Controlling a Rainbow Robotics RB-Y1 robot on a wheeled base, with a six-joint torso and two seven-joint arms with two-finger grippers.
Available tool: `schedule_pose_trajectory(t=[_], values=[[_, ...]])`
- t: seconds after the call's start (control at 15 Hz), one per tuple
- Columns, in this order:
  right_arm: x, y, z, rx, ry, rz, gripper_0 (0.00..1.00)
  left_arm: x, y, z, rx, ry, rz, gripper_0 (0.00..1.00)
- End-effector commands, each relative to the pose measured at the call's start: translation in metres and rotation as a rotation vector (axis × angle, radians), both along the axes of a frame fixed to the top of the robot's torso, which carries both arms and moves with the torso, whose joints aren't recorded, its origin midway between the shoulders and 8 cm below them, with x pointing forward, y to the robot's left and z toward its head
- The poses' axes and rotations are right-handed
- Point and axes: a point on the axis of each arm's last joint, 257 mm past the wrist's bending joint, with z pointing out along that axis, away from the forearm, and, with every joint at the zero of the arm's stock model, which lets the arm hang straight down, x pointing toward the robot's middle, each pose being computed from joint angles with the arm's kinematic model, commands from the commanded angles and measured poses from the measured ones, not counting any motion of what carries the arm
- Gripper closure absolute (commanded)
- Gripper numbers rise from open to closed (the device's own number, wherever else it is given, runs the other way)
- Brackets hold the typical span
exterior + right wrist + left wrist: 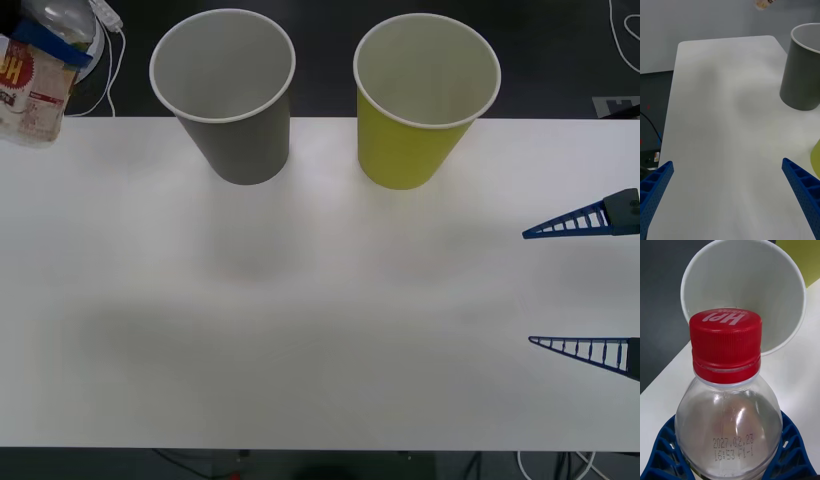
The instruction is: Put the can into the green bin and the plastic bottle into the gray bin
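The left gripper [730,457] clasps the plastic bottle [728,397] around its rounded shoulder, near the gray bin [222,90]; seemingly empty, it looks light, slick and squeezable, while the right gripper [585,285] waits spread wide.
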Motion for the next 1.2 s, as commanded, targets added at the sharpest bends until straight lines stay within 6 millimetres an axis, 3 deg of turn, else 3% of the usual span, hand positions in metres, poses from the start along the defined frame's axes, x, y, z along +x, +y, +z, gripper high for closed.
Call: schedule_pose_trajectory(t=[0.07, 0.8, 1.2], values=[[0.000, 0.000, 0.000, 0.000, 0.000, 0.000, 0.00, 0.014, -0.018, 0.007, 0.015, 0.017, -0.014, 1.00], [0.000, 0.000, 0.000, 0.000, 0.000, 0.000, 0.00, 0.054, -0.096, 0.037, 0.088, 0.032, -0.040, 1.00], [0.000, 0.000, 0.000, 0.000, 0.000, 0.000, 0.00, 0.079, -0.138, 0.050, 0.018, -0.004, -0.017, 1.00]])
